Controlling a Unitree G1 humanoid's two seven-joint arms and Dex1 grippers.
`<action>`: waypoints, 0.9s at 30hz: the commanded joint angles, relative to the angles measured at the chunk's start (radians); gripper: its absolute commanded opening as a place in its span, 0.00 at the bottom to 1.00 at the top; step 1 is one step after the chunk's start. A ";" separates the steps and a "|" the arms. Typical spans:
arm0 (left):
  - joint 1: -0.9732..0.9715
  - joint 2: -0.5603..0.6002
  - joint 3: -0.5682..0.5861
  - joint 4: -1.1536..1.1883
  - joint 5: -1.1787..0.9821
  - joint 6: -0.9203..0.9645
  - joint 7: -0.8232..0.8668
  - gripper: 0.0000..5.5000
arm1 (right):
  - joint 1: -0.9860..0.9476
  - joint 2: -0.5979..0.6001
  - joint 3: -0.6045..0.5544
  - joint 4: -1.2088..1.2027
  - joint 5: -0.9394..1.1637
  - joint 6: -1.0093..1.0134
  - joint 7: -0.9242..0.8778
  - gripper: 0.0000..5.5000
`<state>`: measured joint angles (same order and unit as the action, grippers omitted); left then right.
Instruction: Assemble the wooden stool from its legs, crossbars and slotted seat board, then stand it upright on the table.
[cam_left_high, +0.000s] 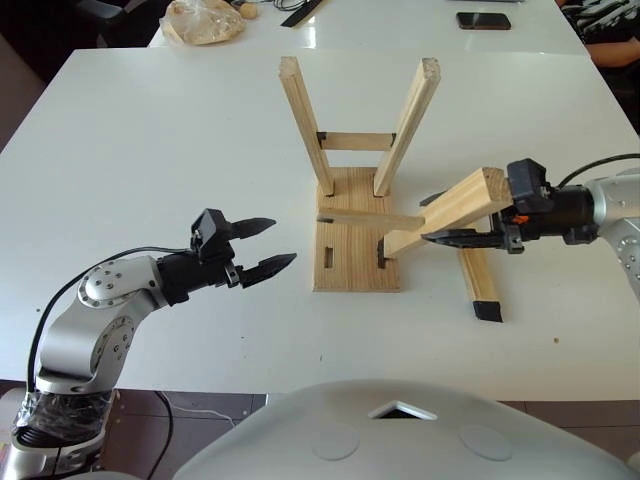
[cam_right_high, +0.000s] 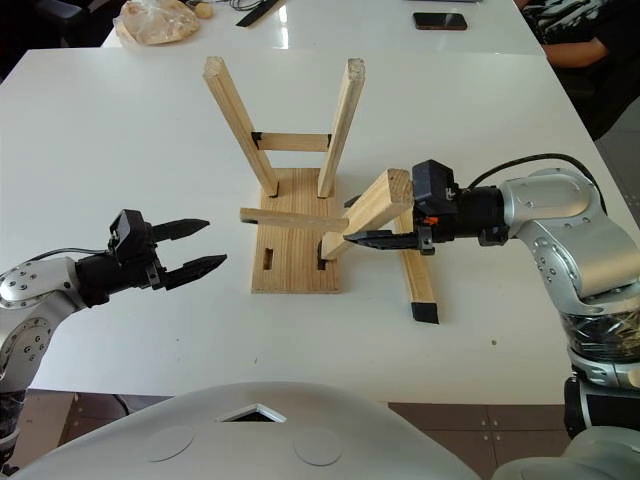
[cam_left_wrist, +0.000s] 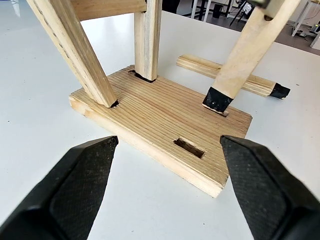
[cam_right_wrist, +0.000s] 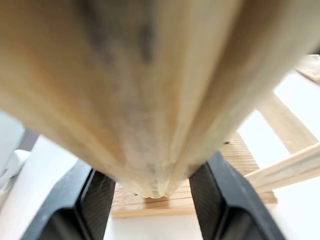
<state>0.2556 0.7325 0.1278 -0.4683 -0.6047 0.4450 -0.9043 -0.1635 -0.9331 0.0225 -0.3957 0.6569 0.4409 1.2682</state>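
Mid-assembly, with the third leg going in. Lying flat at frame centre on the white table (cam_left_high: 150, 130): pale rectangular slotted wooden seat board (cam_left_high: 350, 262). Already standing in its upper slots: two pale square wooden legs (cam_left_high: 305, 125), splayed upward and joined by a short wooden crossbar (cam_left_high: 355, 141). Clamped between the closed fingers of the right gripper (cam_left_high: 435, 225), right of centre: third pale wooden leg with a black tip (cam_left_high: 455, 205), tilted up toward the right, tip down at the board's lower-right slot, seemingly not yet pushed home. Jutting leftward from it across the board: thin wooden crossbar (cam_left_high: 365, 217). Lying loose on the table just right of the board: fourth black-tipped wooden leg (cam_left_high: 480, 282). At lower left, just short of the board's left edge: left gripper (cam_left_high: 282, 240), fingers spread wide, holding nothing. Lower-left slot (cam_left_wrist: 189, 147) bare. Next, probably: rock the held leg upright and press its tip into the slot, likely steadying the board with the free gripper.
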 joint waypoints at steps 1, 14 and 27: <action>0.019 -0.018 -0.013 -0.010 0.024 -0.008 0.021 0.69 | 0.086 -0.086 0.033 0.000 -0.055 0.034 0.053 0.36; -0.025 -0.045 -0.063 0.000 0.057 -0.001 0.045 0.69 | -0.073 -0.007 0.323 0.213 -0.338 -0.080 0.001 0.36; -0.035 -0.067 -0.077 0.027 0.078 -0.010 0.056 0.69 | -0.141 0.012 0.374 0.270 -0.322 -0.074 -0.048 0.36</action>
<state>0.2440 0.6722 0.0691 -0.4600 -0.5516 0.4422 -0.8613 -0.3600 -0.9130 0.2755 -0.2152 0.5639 0.2793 1.2892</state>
